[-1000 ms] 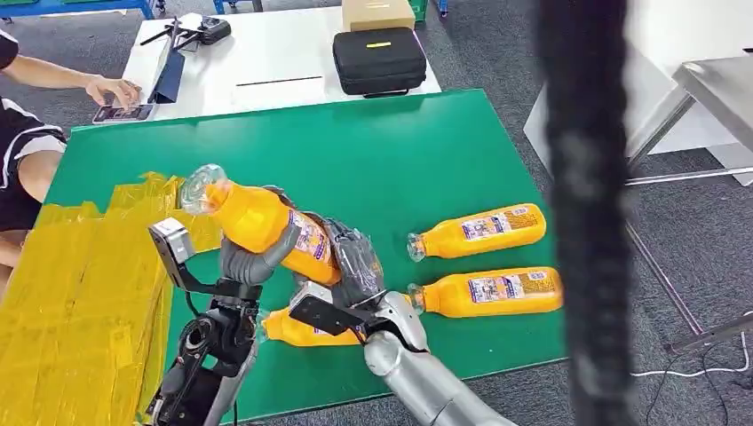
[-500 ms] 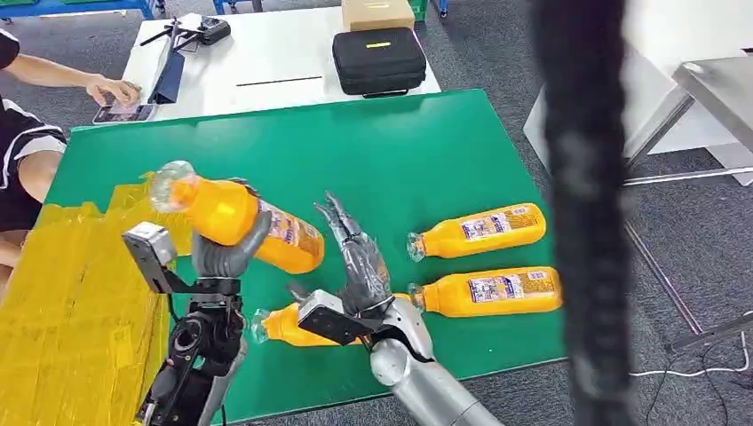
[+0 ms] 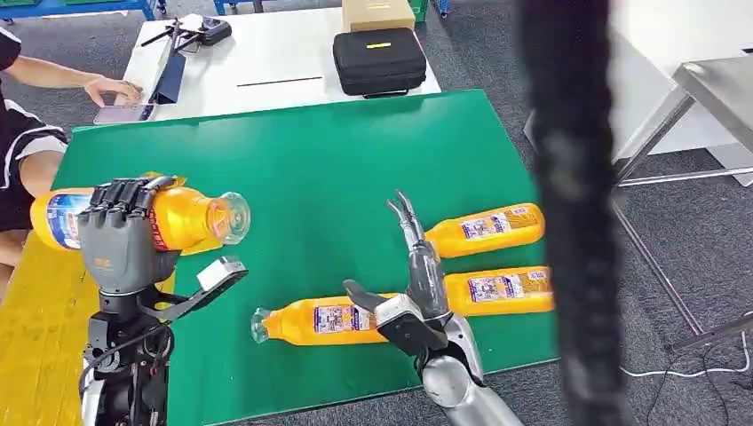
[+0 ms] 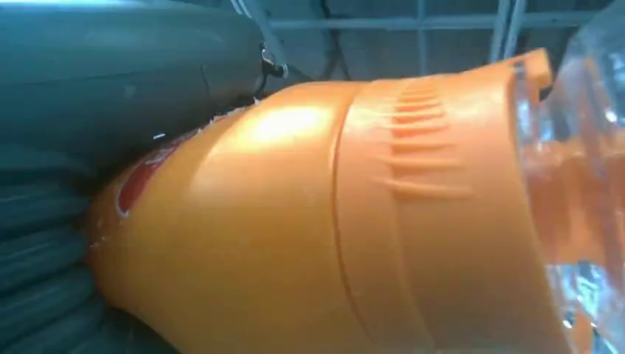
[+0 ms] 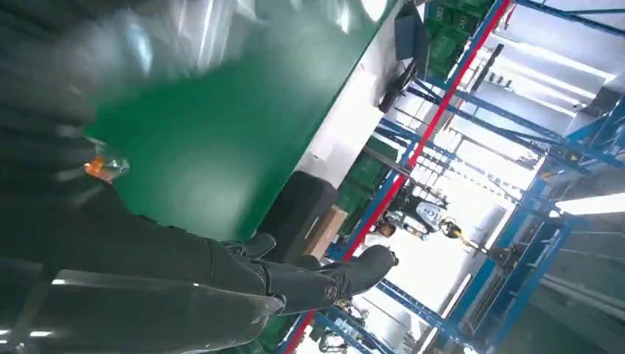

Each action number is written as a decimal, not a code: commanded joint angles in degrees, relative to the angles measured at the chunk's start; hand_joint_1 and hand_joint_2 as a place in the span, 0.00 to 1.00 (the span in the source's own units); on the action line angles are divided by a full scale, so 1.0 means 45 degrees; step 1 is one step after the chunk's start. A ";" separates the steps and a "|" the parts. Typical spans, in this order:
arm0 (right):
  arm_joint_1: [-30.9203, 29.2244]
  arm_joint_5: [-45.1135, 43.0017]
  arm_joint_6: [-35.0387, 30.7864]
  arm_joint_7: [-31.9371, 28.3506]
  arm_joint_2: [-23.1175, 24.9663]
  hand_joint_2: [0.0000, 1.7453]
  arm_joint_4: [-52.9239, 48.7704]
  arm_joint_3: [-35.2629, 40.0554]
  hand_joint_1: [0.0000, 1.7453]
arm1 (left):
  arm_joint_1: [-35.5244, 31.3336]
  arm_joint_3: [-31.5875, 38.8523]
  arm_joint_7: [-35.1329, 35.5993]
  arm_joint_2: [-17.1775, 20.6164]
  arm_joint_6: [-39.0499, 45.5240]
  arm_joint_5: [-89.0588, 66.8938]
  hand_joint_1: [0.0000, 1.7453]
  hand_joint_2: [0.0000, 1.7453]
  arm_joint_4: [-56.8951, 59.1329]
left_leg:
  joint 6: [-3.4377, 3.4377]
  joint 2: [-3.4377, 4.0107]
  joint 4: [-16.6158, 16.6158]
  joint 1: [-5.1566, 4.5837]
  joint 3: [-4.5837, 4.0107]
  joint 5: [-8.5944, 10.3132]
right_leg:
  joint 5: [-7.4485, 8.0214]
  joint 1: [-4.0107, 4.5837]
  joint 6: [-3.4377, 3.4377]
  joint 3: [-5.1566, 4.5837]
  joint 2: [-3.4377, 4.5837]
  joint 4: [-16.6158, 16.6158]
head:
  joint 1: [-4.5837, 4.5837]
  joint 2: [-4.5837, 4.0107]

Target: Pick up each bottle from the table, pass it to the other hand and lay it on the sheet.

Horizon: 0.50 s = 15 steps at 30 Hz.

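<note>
The left hand (image 3: 122, 240) is seen from the back, its fingers wrapped round a held bottle (image 3: 182, 216) that lies level in the air, cap end toward the green table (image 3: 337, 160). The bottle's base end is partly covered by the fingers, and it is raised over the yellow sheet (image 3: 35, 337), whose near part is cut off by the picture's edge. In the left wrist view the held bottle (image 4: 332, 221) is too close for its label to be read. The right hand (image 3: 422, 266) is held open and empty, fingers straight and spread, over the table. Three bottles are counted lying on the table: a near bottle (image 3: 311, 321) just beside the right hand, a middle bottle (image 3: 497, 291) partly hidden behind it, and a far bottle (image 3: 484, 227). A blurred dark bar (image 3: 568, 213) hides the table's right edge.
</note>
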 commanded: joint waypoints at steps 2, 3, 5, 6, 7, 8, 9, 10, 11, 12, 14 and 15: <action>0.0083 0.0260 0.0715 0.0258 -0.0322 1.00 -0.0292 -0.0459 0.00 | -0.2516 -0.7630 1.1076 0.6450 -0.0009 -0.1106 1.00 1.00 0.4289 | -0.0047 -0.0046 -0.0017 0.0009 0.0055 -0.0004 | -0.0028 0.0010 -0.0017 0.0061 -0.0066 0.0002 | 0.0020 0.0000; 0.0097 0.0283 0.0722 0.0262 -0.0330 1.00 -0.0269 -0.0480 0.00 | -0.2726 -0.8032 1.1518 0.6487 -0.0009 -0.1106 1.00 1.00 0.4880 | -0.0052 -0.0099 -0.0011 0.0015 0.0048 0.0005 | -0.0039 0.0019 -0.0018 0.0067 -0.0123 0.0012 | 0.0015 0.0000; 0.0175 0.0403 0.0741 0.0270 -0.0314 1.00 -0.0138 -0.0542 0.00 | -0.3002 -0.7613 1.1455 0.5666 -0.0009 -0.1106 1.00 1.00 0.6868 | -0.0055 -0.0074 -0.0013 0.0026 0.0070 0.0002 | -0.0034 0.0029 -0.0022 0.0065 -0.0101 0.0004 | -0.0015 0.0000; 0.0211 0.0486 0.0773 0.0277 -0.0313 1.00 -0.0093 -0.0528 0.00 | -0.2945 -0.6856 1.0934 0.5237 -0.0009 -0.1106 1.00 1.00 0.7354 | -0.0088 -0.0086 -0.0004 0.0041 0.0122 -0.0022 | -0.0063 0.0043 -0.0033 0.0121 -0.0127 0.0016 | -0.0015 0.0000; 0.0210 0.0740 0.0880 0.0434 -0.0304 1.00 -0.0017 -0.0442 0.00 | -0.3017 -0.6090 1.0352 0.4851 -0.0045 -0.1106 1.00 1.00 0.8015 | -0.0057 -0.0078 -0.0036 0.0021 0.0112 0.0004 | -0.0031 0.0023 -0.0023 0.0104 -0.0111 -0.0019 | 0.0005 0.0000; 0.0198 0.1053 0.0953 0.0619 -0.0266 1.00 0.0057 -0.0366 0.00 | -0.3085 -0.5794 1.0191 0.4702 -0.0223 -0.1106 1.00 1.00 0.8378 | -0.0055 -0.0089 -0.0031 0.0032 0.0097 0.0012 | -0.0034 0.0034 -0.0020 0.0103 -0.0090 -0.0023 | 0.0005 0.0000; 0.0193 0.1260 0.1047 0.0758 -0.0211 1.00 0.0126 -0.0286 0.00 | -0.3158 -0.5809 1.0260 0.4624 -0.0326 -0.1106 1.00 1.00 0.8685 | -0.0069 -0.0072 -0.0028 0.0039 0.0122 0.0001 | -0.0037 0.0035 -0.0016 0.0127 -0.0072 -0.0025 | -0.0005 0.0000; 0.0149 0.1538 0.1239 0.1022 -0.0183 1.00 0.0294 -0.0183 0.00 | -0.3197 -0.5354 1.0058 0.4340 -0.0494 -0.1106 1.00 1.00 0.8991 | -0.0047 -0.0061 -0.0021 0.0026 0.0057 0.0015 | -0.0019 0.0023 -0.0012 0.0066 -0.0043 -0.0004 | 0.0014 0.0000; 0.0115 0.1812 0.1319 0.1208 -0.0174 1.00 0.0411 -0.0098 0.00 | -0.3204 -0.5013 0.9948 0.4130 -0.0585 -0.1106 1.00 1.00 0.9118 | -0.0060 -0.0053 -0.0009 0.0043 0.0088 -0.0005 | -0.0033 0.0040 -0.0010 0.0113 -0.0047 -0.0007 | 0.0015 0.0000; 0.0110 0.1835 0.1324 0.1218 -0.0134 1.00 0.0456 -0.0065 0.00 | -0.3224 -0.4997 0.9913 0.4120 -0.0594 -0.1106 1.00 1.00 0.9133 | -0.0054 -0.0045 -0.0009 0.0041 0.0066 0.0003 | -0.0019 0.0039 -0.0007 0.0085 -0.0034 -0.0006 | 0.0010 0.0000; 0.0026 0.2184 0.1448 0.1439 -0.0051 1.00 0.0810 0.0029 0.00 | -0.3227 -0.4255 0.9506 0.3714 -0.0711 -0.1037 1.00 1.00 0.9307 | -0.0072 0.0034 -0.0002 0.0025 0.0110 -0.0030 | -0.0030 0.0028 -0.0015 0.0105 0.0004 0.0002 | 0.0005 0.0000; 0.0008 0.2242 0.1523 0.1506 -0.0030 1.00 0.0899 0.0057 0.00 | -0.3205 -0.4071 0.9365 0.3631 -0.0717 -0.1014 1.00 1.00 0.9295 | -0.0058 0.0011 -0.0010 0.0013 0.0062 0.0001 | -0.0009 0.0020 -0.0019 0.0060 -0.0013 -0.0003 | 0.0005 0.0000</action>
